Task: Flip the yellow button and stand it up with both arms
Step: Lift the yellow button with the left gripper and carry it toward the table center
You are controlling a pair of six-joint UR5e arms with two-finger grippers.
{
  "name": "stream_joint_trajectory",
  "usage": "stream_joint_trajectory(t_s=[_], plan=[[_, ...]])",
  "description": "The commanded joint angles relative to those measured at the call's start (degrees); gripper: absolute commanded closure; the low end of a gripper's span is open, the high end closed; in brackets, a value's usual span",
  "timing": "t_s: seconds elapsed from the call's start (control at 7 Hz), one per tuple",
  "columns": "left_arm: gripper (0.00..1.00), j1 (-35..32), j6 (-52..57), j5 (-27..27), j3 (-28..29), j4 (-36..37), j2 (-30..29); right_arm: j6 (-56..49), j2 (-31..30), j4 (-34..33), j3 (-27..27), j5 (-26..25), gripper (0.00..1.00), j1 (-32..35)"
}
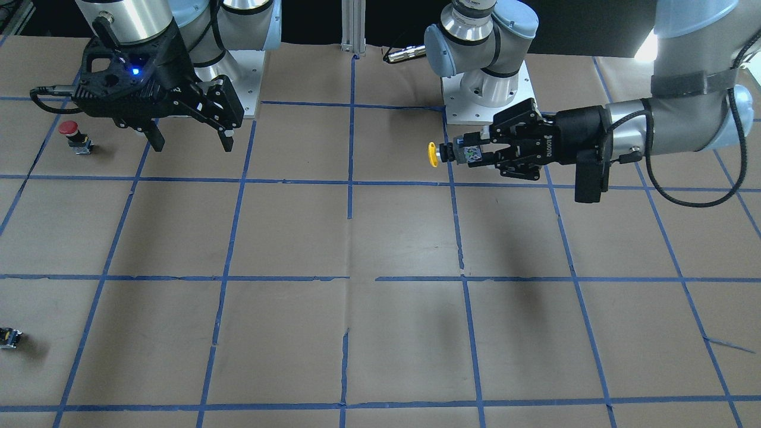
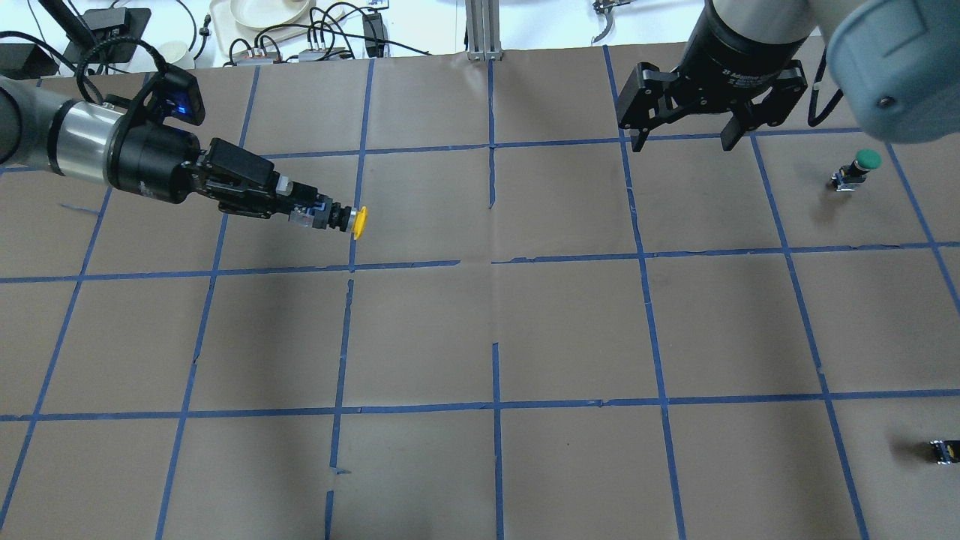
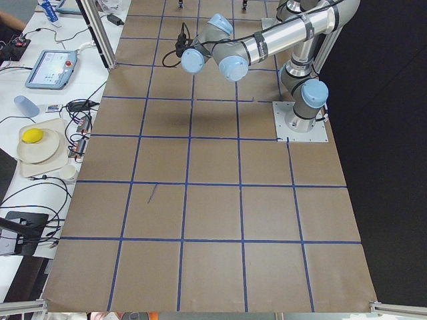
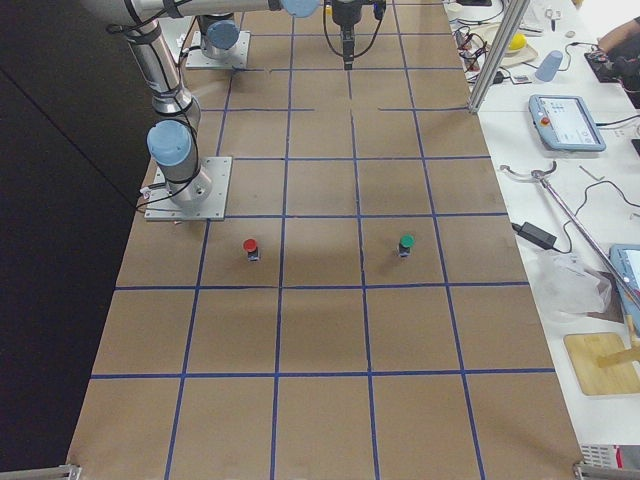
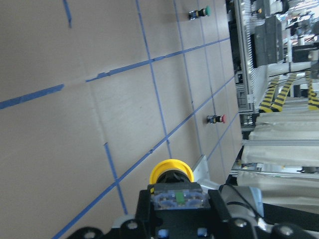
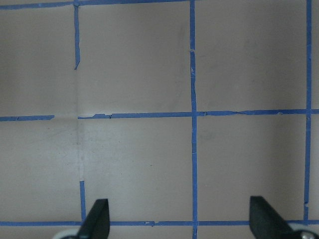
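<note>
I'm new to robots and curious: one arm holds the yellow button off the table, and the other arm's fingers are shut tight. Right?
Not quite. The right arm's fingers are spread open and empty, as the front-facing view shows. The rest is right: the left arm's fingers hold the yellow button off the table.

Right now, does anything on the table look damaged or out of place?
The blue tape grid has gaps and ragged ends near the middle. The red button sits at the overhead view's right edge, its cap out of frame. Nothing is spilled.
</note>
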Motion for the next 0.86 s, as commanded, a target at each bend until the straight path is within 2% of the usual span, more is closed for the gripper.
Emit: stream_joint_trajectory(t_s=[0.0, 0.14, 0.29, 0.43, 0.71], plan=[[0.81, -5.3, 3.0, -13.0, -2.3, -6.1, 0.3, 0.3, -0.3, 0.7, -0.1, 1.1, 0.00, -0.6], [0.81, -6.5, 5.4, -19.1, -5.4, -7.6, 0.9, 0.5, -0.3, 0.9, -0.2, 5.7, 0.00, -1.2], [0.81, -6.8, 6.1, -23.3, -9.0, -7.7, 2.2, 2.5, -0.5, 2.2, -0.4, 7.4, 0.00, -2.6], [0.82, -6.8, 6.1, -26.7, -12.0, -7.9, 3.9, 7.3, -1.7, 7.1, -0.5, 14.2, 0.00, -5.6], [0.82, -10.5, 5.4, -35.0, -14.0, -8.1, 5.5, 9.0, -5.4, 15.9, -0.5, 22.2, 0.00, -15.3]])
